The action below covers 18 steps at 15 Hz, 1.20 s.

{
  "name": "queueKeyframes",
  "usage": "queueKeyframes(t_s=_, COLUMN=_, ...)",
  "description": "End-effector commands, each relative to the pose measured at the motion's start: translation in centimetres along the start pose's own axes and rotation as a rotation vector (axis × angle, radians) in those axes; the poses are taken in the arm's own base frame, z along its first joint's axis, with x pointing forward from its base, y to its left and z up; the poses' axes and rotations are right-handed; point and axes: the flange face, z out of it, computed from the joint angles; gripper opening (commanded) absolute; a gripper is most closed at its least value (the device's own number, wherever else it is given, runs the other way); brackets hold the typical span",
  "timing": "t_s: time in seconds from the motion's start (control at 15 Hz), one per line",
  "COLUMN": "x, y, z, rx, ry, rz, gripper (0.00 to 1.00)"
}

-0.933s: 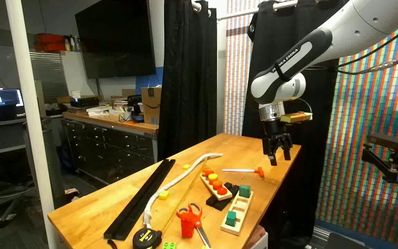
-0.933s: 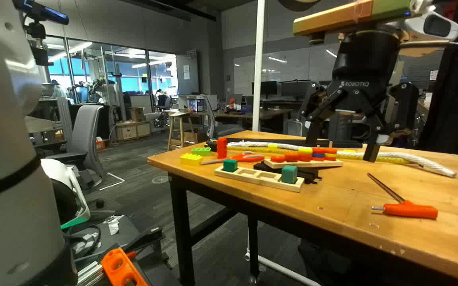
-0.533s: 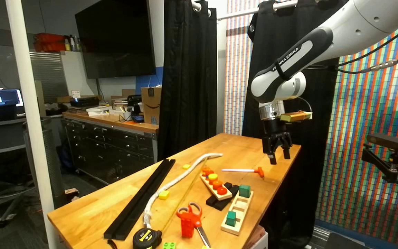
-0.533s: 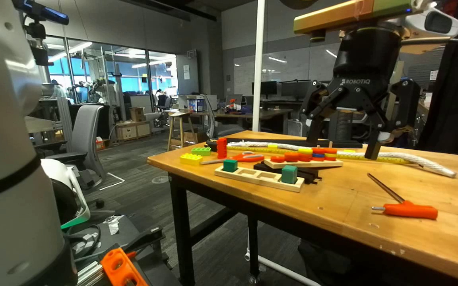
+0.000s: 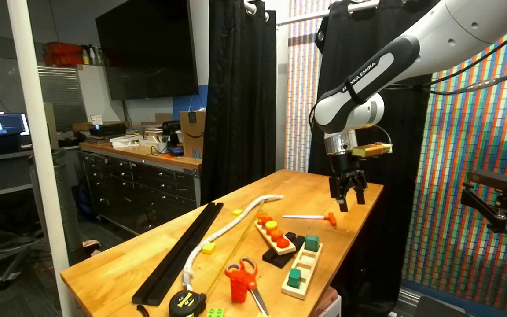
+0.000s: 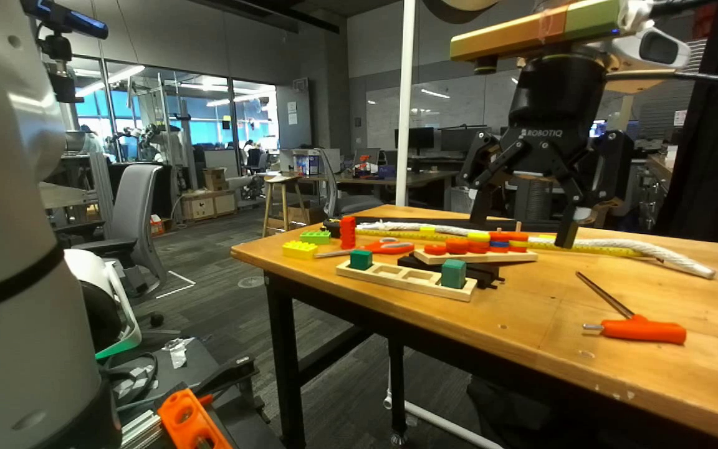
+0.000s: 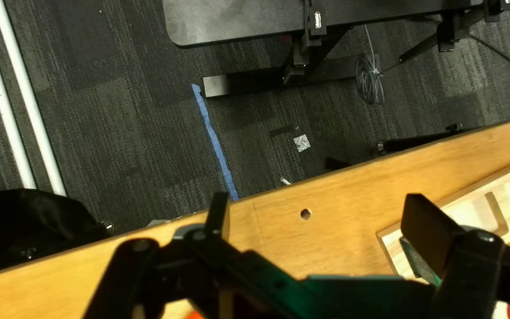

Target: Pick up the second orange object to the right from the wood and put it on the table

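A narrow wooden strip (image 5: pixel 287 251) carries a row of round pieces in both exterior views (image 6: pixel 490 258). At its near end is a red piece (image 5: pixel 282 243). Beside it is an orange piece (image 5: pixel 277 236), also visible in an exterior view (image 6: pixel 457 246). Further pieces are orange, yellow and blue. The strip sits on the light-brown wooden table (image 5: pixel 306 187), resting partly on black parts. My gripper (image 5: pixel 352 203) is open and empty above the table, near its edge, apart from the strip. In the wrist view the open fingers (image 7: pixel 319 217) show the table edge and the floor below between them; the strip is mostly hidden.
An orange-handled T-shaped hex key (image 6: pixel 646 329) lies below and near the gripper. A wooden tray (image 5: pixel 295 290) holds two green blocks. Scissors (image 5: pixel 247 275), a red block (image 5: pixel 238 288), a white rope (image 5: pixel 222 231), a tape measure (image 5: pixel 187 304) and a black rail (image 5: pixel 178 255) lie around.
My gripper holds nearly still at first, then shifts slightly left in both exterior views, toward the strip, and stays open. The objects on the table have not moved.
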Motion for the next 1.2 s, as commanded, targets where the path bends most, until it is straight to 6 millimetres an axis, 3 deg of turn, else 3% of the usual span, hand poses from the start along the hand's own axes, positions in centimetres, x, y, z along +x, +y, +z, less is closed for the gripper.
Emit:
queueKeyframes(t_s=0.0, x=0.8, y=-2.8, z=-1.3, rx=0.008, ry=0.05, rz=-0.003, gripper=1.0)
queueKeyframes(t_s=0.53, x=4.2, y=-9.7, z=-1.4, rx=0.095, ry=0.203, rz=0.008, gripper=1.0)
queueKeyframes(t_s=1.13, x=7.6, y=-16.1, z=0.6, rx=0.078, ry=0.281, rz=0.016, gripper=1.0)
